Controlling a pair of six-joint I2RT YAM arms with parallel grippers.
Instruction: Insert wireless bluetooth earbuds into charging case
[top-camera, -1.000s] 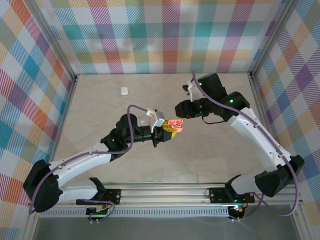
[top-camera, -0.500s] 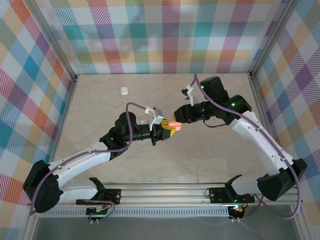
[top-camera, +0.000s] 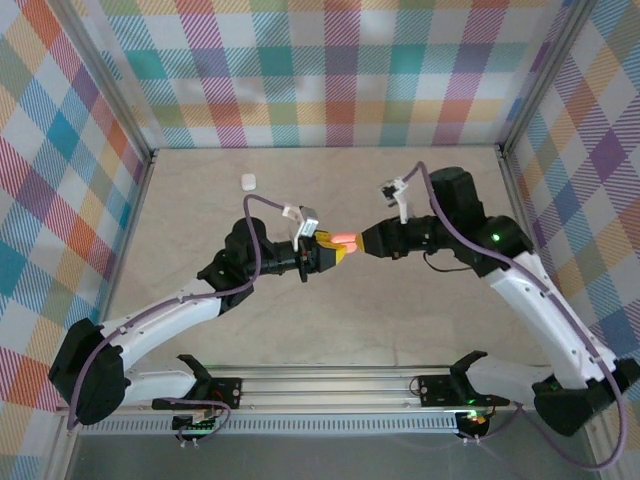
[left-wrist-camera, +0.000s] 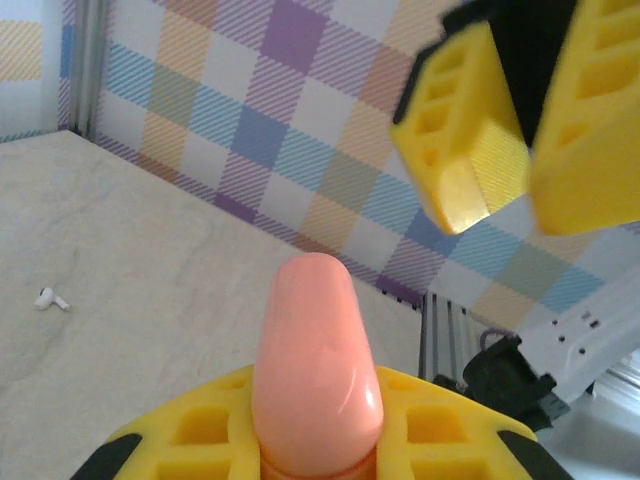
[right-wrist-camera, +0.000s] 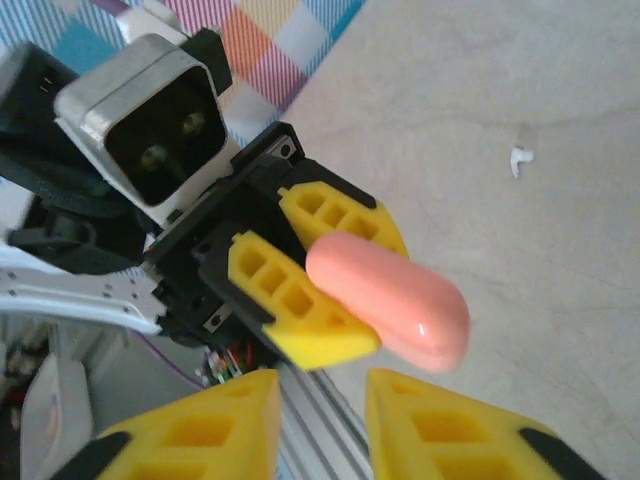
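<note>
My left gripper (top-camera: 333, 251) is shut on a salmon-pink charging case (top-camera: 346, 240), closed and pointing right. In the left wrist view the case (left-wrist-camera: 315, 365) stands up from between my yellow fingers. My right gripper (top-camera: 369, 240) faces it from the right, just off its tip, with jaws open and nothing between them. The right wrist view shows the case (right-wrist-camera: 392, 300) held by the left fingers (right-wrist-camera: 300, 305), beyond my own open right gripper (right-wrist-camera: 322, 420). A white earbud (left-wrist-camera: 50, 298) lies on the table. Another white earbud (right-wrist-camera: 519, 160) lies on bare table.
A small white object (top-camera: 248, 182) sits at the far left of the beige table (top-camera: 330, 320). Plaid walls and metal posts (top-camera: 515, 190) close in three sides. A metal rail (top-camera: 330, 385) runs along the near edge.
My right gripper has pulled back to the right, off the pink case, and its jaws have widened. My left gripper has shifted slightly, still holding the case.
</note>
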